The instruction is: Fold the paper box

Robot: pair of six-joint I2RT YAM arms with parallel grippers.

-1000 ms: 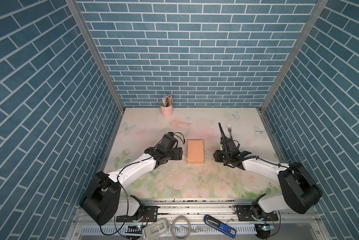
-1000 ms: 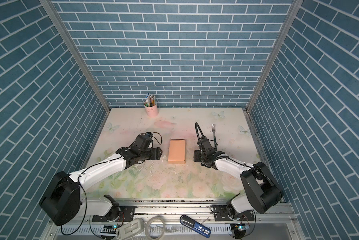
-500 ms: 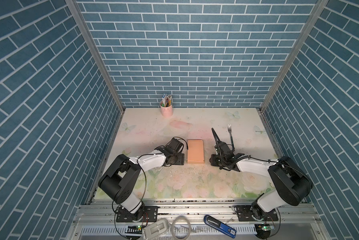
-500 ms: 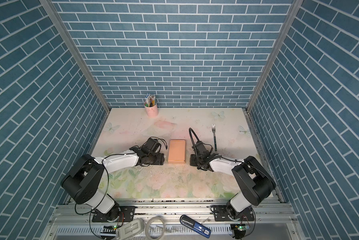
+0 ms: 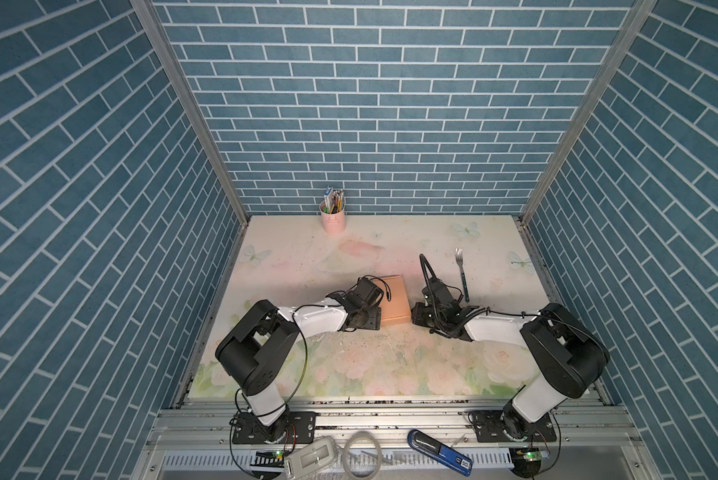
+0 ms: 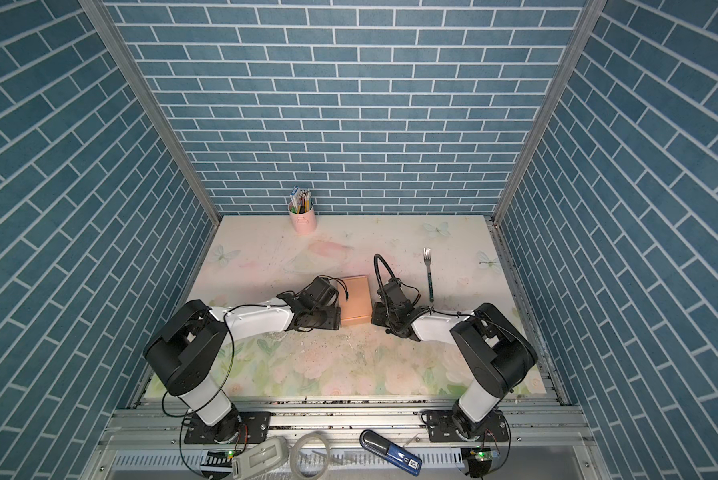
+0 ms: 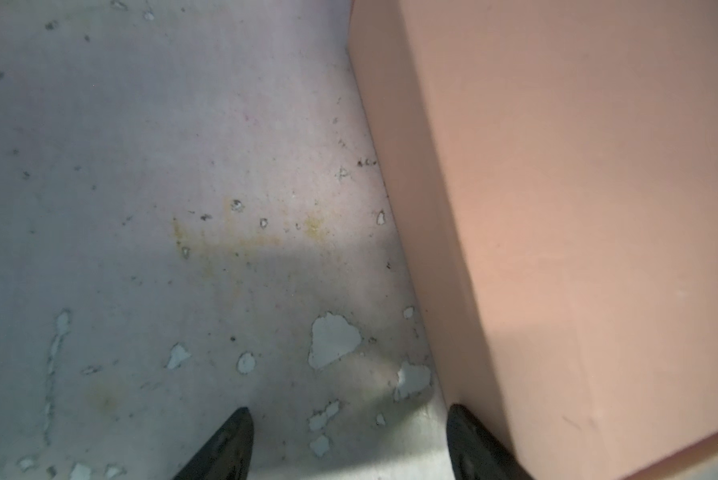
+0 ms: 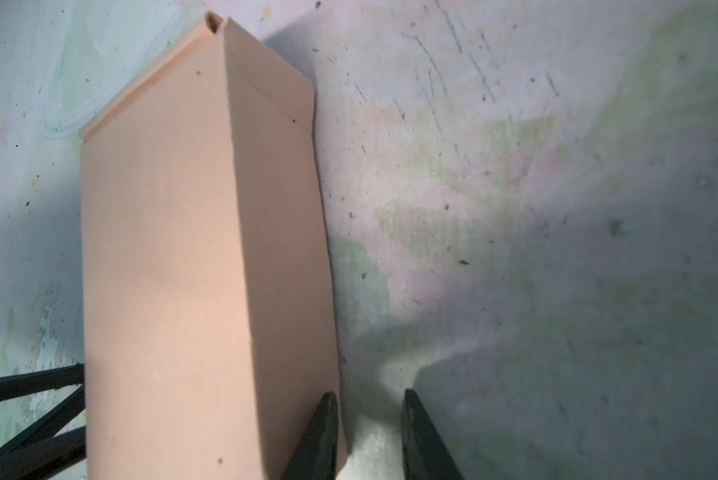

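Between the two claws, near the middle of the tabletop (image 5: 349, 365), lies the paper box (image 5: 394, 301), flat on its broad face and looking already closed into a low rectangular block. The left claw (image 7: 349, 415) sits low against the box's long side, its jaws spread wide with only bare tabletop between them. One fingertip (image 7: 469, 440) is right at the box's side wall by a corner, though I cannot tell whether it touches. The right claw (image 8: 369, 415) is at the opposite long side, its jaws narrow but parted and with nothing in the gap. Its nearer fingertip (image 8: 320, 432) is hard up against the box wall. Neither claw holds anything.

In the right wrist view the end of the box farthest from that claw shows a tucked flap with a small lifted lip at the corner. That seam looks like the one place not fully seated.

The box is thin card, so I judge it very light, hollow and easy to dent. It would probably skate on the smooth tabletop under a push from one side alone. It looks stiffest along its creased edges and corners and weakest on the broad top panel. The safest hold is probably across the two long side walls near a corner, or one claw bracing a side while the other presses the loose flap home.

A fork (image 5: 462, 276) lies beyond the right claw, away from the box.
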